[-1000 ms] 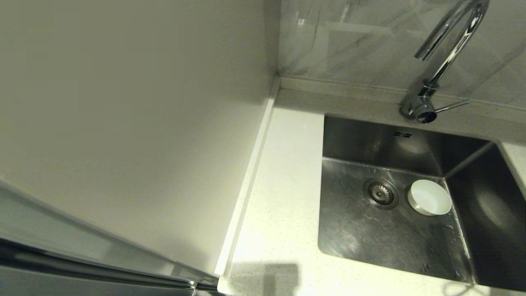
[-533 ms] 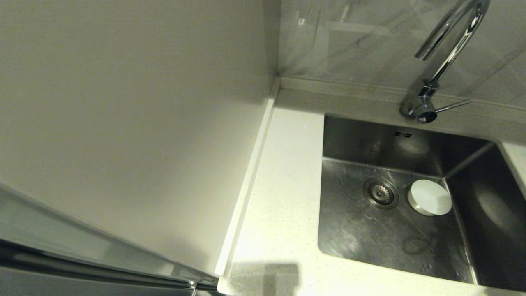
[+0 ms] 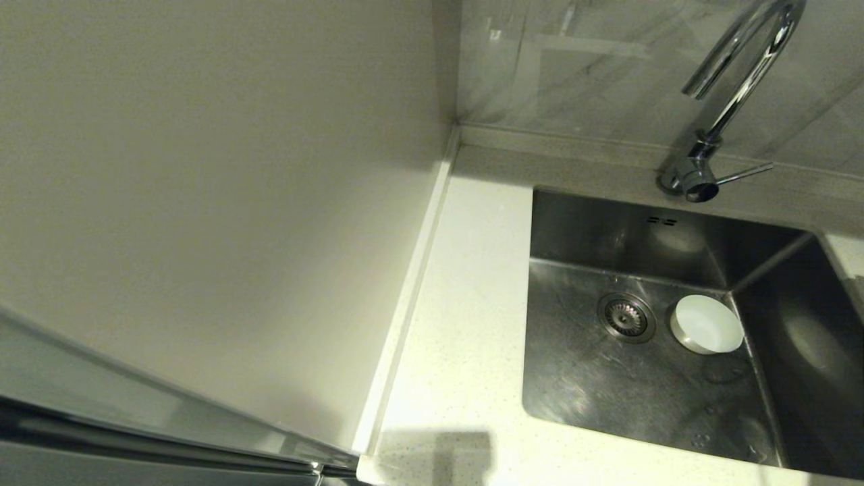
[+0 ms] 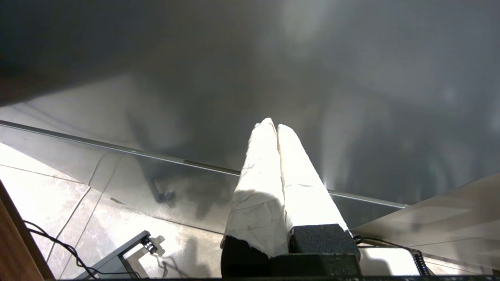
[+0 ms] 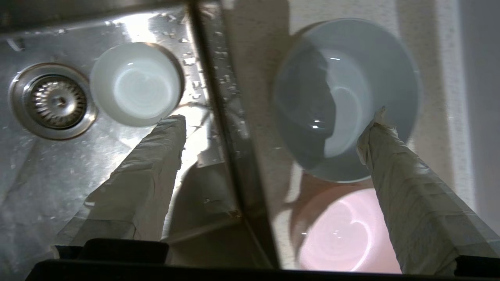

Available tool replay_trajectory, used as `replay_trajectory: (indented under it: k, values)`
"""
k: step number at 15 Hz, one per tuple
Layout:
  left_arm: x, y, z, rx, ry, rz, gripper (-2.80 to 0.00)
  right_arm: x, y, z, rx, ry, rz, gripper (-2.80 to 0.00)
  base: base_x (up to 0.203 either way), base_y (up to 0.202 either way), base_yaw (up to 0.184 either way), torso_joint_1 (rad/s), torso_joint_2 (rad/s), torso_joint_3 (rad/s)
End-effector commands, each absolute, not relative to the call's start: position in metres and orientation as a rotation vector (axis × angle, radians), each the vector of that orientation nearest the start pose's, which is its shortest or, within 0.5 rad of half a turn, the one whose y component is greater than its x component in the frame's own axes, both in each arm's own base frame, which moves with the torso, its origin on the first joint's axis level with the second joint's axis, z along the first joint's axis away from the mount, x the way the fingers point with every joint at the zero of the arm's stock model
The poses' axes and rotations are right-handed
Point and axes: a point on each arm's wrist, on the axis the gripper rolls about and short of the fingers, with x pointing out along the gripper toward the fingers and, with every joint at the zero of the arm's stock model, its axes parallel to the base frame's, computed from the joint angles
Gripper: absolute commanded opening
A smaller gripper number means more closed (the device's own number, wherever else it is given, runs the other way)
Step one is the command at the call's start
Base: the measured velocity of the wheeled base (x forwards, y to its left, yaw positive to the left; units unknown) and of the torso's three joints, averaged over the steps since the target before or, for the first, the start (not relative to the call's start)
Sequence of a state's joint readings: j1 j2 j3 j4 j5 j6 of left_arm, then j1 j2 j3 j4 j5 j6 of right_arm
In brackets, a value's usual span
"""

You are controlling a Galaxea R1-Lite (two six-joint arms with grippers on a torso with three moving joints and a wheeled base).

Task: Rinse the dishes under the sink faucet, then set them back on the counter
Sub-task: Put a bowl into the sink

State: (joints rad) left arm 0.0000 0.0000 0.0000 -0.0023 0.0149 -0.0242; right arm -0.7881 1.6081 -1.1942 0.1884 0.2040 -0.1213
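A whitish-mint bowl (image 3: 706,325) sits upright on the sink (image 3: 628,398) floor, just right of the drain strainer (image 3: 626,317). The chrome faucet (image 3: 736,81) arches over the basin from behind. In the right wrist view my right gripper (image 5: 276,116) hangs open over the sink's right rim (image 5: 218,97), holding nothing. The mint bowl (image 5: 136,84) lies beyond one finger. A pale blue-grey bowl (image 5: 351,50) and a pale pink bowl (image 5: 343,230) stand on the counter (image 5: 258,58) by the other finger. My left gripper (image 4: 273,124) is shut and empty, parked low.
The off-white counter (image 3: 466,304) runs left of the sink to a cream wall panel (image 3: 236,202). A tiled backsplash (image 3: 594,74) stands behind the faucet, whose thin lever (image 3: 742,174) points right. The left wrist view shows a dark cabinet front (image 4: 195,78) and the floor.
The mint bowl has stayed put. Faint shadows and reflections on the basin floor near the bowl have shifted.
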Motion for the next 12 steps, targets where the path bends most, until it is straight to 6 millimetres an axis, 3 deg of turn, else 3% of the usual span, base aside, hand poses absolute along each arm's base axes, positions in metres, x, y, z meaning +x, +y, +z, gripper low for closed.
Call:
replay_trajectory:
  k: [1, 6, 12]
  values:
    - [-0.023, 0.0, 0.076, -0.025, -0.007, 0.015, -2.8, 0.203, -0.203, 0.238, 0.171, 0.577, -0.517, 0.0, 0.0, 0.0, 0.0, 0.0, 0.0, 0.0]
    - [-0.023, 0.0, 0.076, -0.025, -0.007, 0.015, -2.8, 0.193, -0.2, 0.236, 0.113, 0.58, -0.426, 0.0, 0.0, 0.0, 0.0, 0.0, 0.0, 0.0]
    - [-0.023, 0.0, 0.076, -0.025, -0.006, 0.015, -2.8, 0.191, -0.201, 0.23, -0.019, 0.658, -0.478, 0.0, 0.0, 0.0, 0.0, 0.0, 0.0, 0.0]
